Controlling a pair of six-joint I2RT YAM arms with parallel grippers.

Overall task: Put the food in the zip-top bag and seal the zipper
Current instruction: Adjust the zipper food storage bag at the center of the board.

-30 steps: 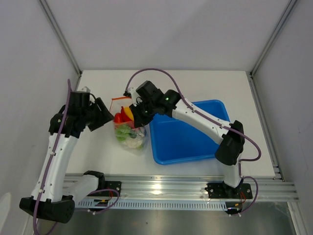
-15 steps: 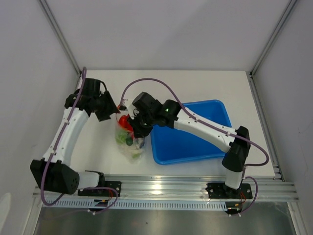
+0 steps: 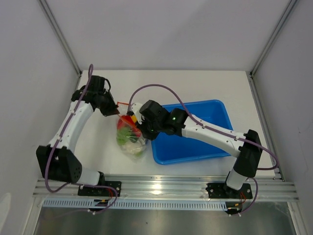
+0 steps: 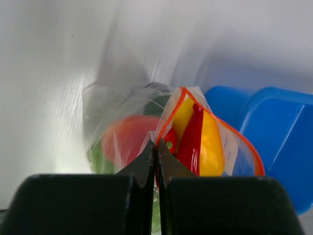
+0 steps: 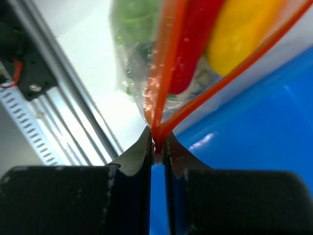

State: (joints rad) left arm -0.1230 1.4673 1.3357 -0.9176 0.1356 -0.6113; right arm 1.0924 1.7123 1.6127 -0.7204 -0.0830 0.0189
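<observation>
Both ends of zipper held, mouth not shut yet.
L gripper (image 4: 156, 147) has come lower, pinching one zipper (image 5: 164, 63) end; R gripper (image 5: 156, 142) pinches the other. Bag (image 3: 129, 139), food inside, lies left of centre by tray (image 3: 210, 142). Strip gapes, so I reckon sealing's next.

Top view: we see most of the zipper (image 3: 123, 104); only its ends are hidden under the left gripper (image 3: 116, 108) and right gripper (image 3: 138, 123). The food (image 3: 129, 141) low in the bag, green and white, is too small for us to name.

Right wrist view: zip-top bag (image 5: 146, 58) blurred, cut off by top edge.

Left wrist view: blue tray (image 4: 283, 142) runs off the right edge; left gripper covers the bag's lower part.
</observation>
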